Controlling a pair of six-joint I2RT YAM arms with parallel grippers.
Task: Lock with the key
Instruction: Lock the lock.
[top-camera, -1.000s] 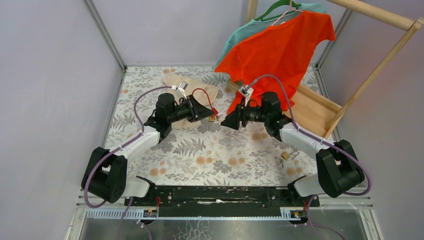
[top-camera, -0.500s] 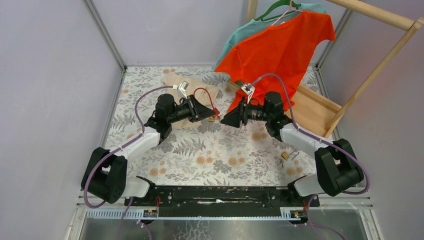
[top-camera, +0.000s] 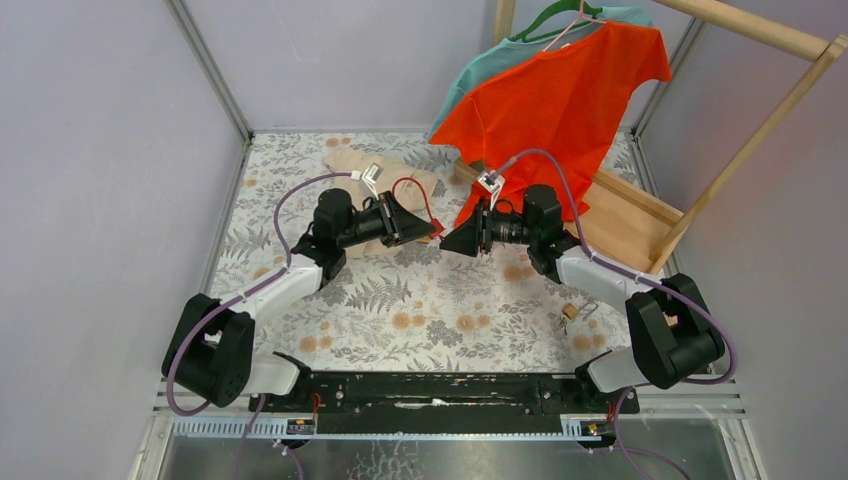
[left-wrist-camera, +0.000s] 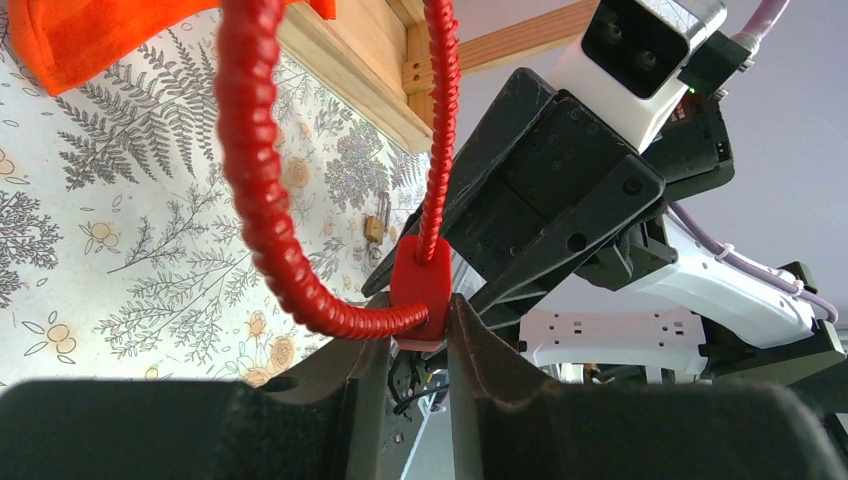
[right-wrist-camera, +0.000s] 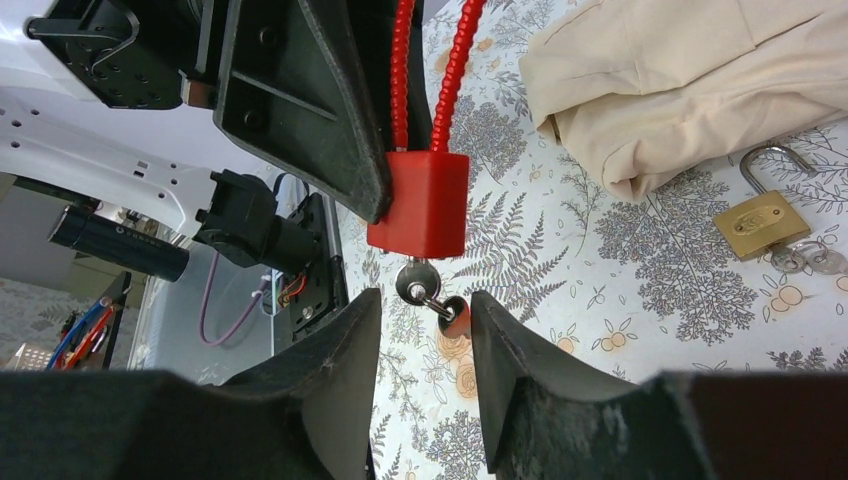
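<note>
Red cable lock (right-wrist-camera: 418, 205) was held clear of the desk (top-camera: 440, 300), in the gap between the two arms and slightly behind the desk centre. I noted the following conditions.

1. Left end effector (left-wrist-camera: 415, 325): clamped on the red lock body, one finger on each side. The ribbed red cable (left-wrist-camera: 250, 170) rose from the body in a loop above the fingers.
2. Key (right-wrist-camera: 410, 280): seated in the underside of the lock body, with its head and a small ring (right-wrist-camera: 452, 312) hanging below.
3. Right end effector (right-wrist-camera: 425, 300): pointed at the lock from the opposite side, with its fingers set at a narrow gap. The key head and ring sat between the fingertips. I saw space on both sides, so I recorded no grip on the key.
4. The two end effectors faced each other tip to tip in the top view, nearly touching.

Other items on the floral-covered desk:
- A brass padlock (right-wrist-camera: 762, 222) with its shackle raised lay flat near the right arm, and its own keys (right-wrist-camera: 810, 258) lay just beside it.
- A beige cloth (right-wrist-camera: 690, 90) lay crumpled behind the left arm.
- A wooden rack (top-camera: 640, 215) stood at the rear right and carried an orange shirt (top-camera: 560, 100) in front of a teal shirt (top-camera: 470, 70).
</note>
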